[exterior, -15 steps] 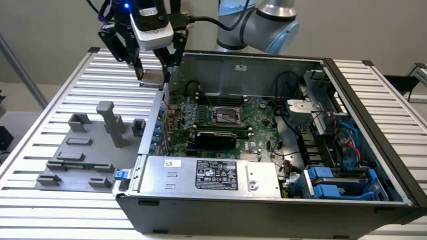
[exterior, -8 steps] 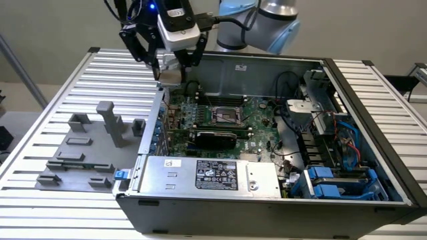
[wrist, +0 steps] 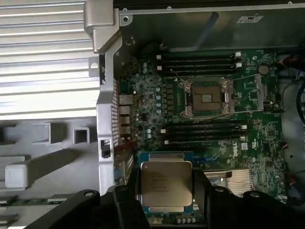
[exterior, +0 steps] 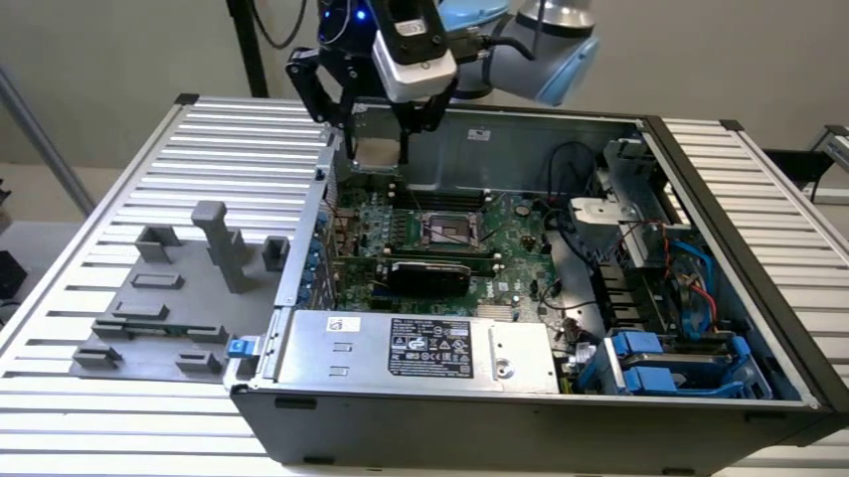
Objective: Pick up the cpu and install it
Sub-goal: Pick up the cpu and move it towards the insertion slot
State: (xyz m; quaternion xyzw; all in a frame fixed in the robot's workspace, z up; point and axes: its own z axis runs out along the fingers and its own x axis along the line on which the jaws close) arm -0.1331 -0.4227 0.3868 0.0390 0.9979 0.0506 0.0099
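The cpu [wrist: 166, 186], a small square chip with a silvery top and a blue-green rim, sits flat between the two black fingers [wrist: 127, 195] of my gripper [wrist: 166, 192], which is shut on it. In the exterior view the gripper [exterior: 378, 134] hangs above the back left corner of the open computer case, with the cpu [exterior: 377, 151] between its fingers. The black metal-framed socket [wrist: 206, 98] on the green motherboard lies uncovered, its load plate [wrist: 255, 93] swung aside. In the exterior view the socket [exterior: 448, 231] is to the right of the gripper and lower than it.
The case wall [exterior: 308, 234] stands just below the gripper. Grey fixture blocks [exterior: 173, 288] sit on the slatted table at the exterior view's left. A power supply [exterior: 412, 348] fills the case front. Cables [exterior: 584, 248] and blue drive bays [exterior: 677, 363] crowd the right.
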